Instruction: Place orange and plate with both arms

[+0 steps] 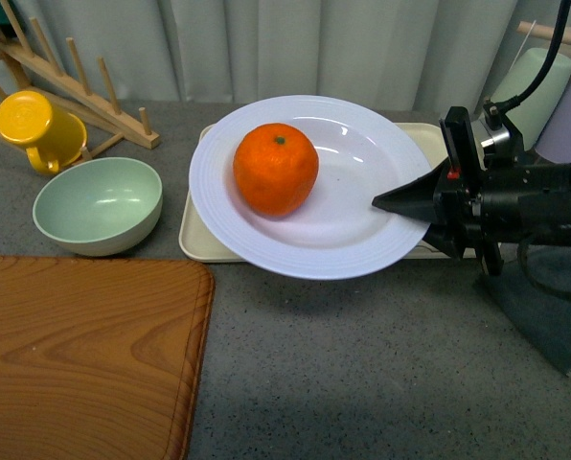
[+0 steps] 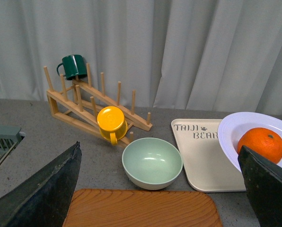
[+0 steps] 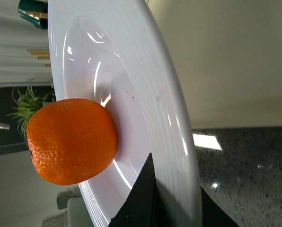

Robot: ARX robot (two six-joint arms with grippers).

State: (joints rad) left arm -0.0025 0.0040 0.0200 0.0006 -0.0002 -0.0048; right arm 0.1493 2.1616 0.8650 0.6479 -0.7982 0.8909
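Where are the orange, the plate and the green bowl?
orange (image 1: 275, 169), front view, middle of its skin.
plate (image 1: 314, 261), front view, near rim.
green bowl (image 1: 97, 199), front view, bare inside.

Orange (image 1: 275, 169): one, just past the tips of the right fingers (image 1: 405, 199).
Plate (image 1: 357, 240): one, its rim pinched between the right fingers.
Tray (image 1: 197, 240): one, beneath the plate and the right fingers.
Bowl (image 1: 98, 205): one, seen between the spread left fingers (image 2: 46, 189).
Mugs: two, a yellow mug (image 1: 41, 129) and a green mug (image 2: 74, 66), both beyond the left fingers.
Rack (image 2: 79, 118): one, carrying the green mug.
Wooden board (image 1: 84, 355): one, on the bench (image 1: 362, 364), near the left fingers.
Fingers: two pairs.
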